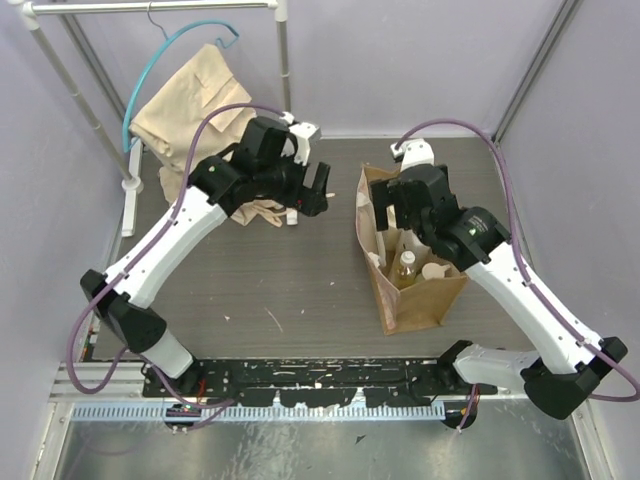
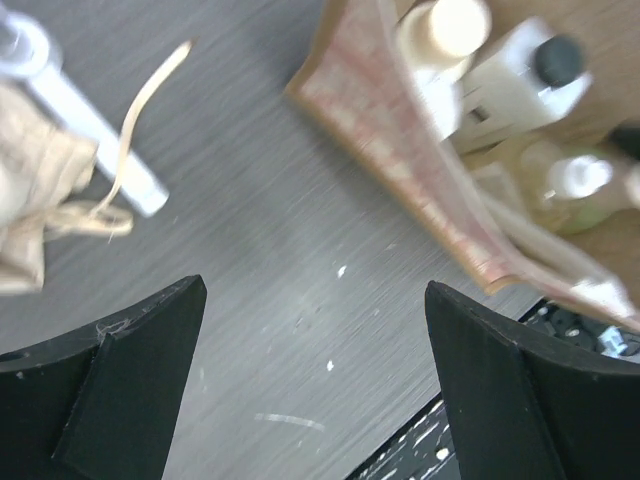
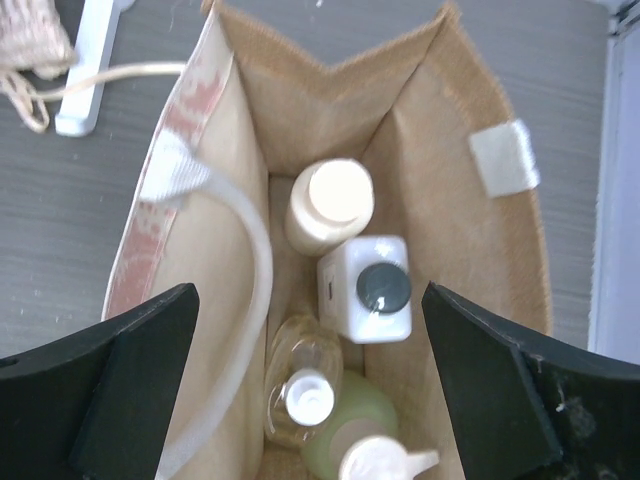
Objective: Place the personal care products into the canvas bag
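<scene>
Four bottles [image 3: 365, 290] stand packed in the bag [image 3: 450, 200], centre frame, so left end effector [image 2: 312, 295] and right end effector [image 3: 310, 295] hang released; probably finished.

The left tool [image 2: 310, 300] and right tool [image 3: 310, 300] both hang empty, tilted downward, jaws spread wide.
</scene>
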You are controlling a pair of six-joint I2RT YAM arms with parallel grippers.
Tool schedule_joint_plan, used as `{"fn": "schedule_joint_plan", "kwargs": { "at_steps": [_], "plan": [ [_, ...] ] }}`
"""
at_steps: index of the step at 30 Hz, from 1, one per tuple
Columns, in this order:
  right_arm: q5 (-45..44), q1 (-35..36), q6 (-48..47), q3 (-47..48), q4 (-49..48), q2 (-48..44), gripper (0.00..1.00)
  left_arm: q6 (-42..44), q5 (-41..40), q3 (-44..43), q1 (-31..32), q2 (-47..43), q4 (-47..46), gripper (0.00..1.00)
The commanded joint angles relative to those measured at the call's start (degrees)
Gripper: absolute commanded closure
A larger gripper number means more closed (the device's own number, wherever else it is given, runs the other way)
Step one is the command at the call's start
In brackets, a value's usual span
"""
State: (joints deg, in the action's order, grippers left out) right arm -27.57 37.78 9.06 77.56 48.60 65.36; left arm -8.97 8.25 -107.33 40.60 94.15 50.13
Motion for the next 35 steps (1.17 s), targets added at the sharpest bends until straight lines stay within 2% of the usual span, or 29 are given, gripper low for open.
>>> {"fn": "schedule_joint_plan", "kwargs": {
  "at_steps": [1, 6, 9, 14, 19, 35],
  "plan": [
    [-0.2, -3.5, -6.1, 5.7, -5.0, 1.3, 0.00, -1.5, -8.4, 10.2, -1.0, -7.6, -2.6, 0.02],
    [8.7, -13.6, -7.8, 5.7, -8.9, 2.0, 0.00, -4.3, -13.3, 18.1, -1.0, -14.0, -2.4, 0.02],
    [18.7, -20.4, -7.4, 2.0, -11.8, 2.3, 0.00, -6.2, -14.9, 22.6, -1.0, -17.1, -2.6, 0.02],
    [26.8, -27.3, -5.5, -3.0, -15.7, 2.3, 0.00, -9.0, -20.6, 28.0, -1.0, -24.0, -4.1, 0.02],
    [27.6, -28.5, -5.9, -2.0, -15.6, 2.3, 0.00, -8.6, -22.1, 28.8, -1.0, -27.4, -3.2, 0.02],
    [27.1, -28.6, -7.2, -4.1, -14.7, -1.6, 0.00, -7.2, -18.5, 26.6, -1.0, -27.3, -0.8, 0.02]
  ]
}}
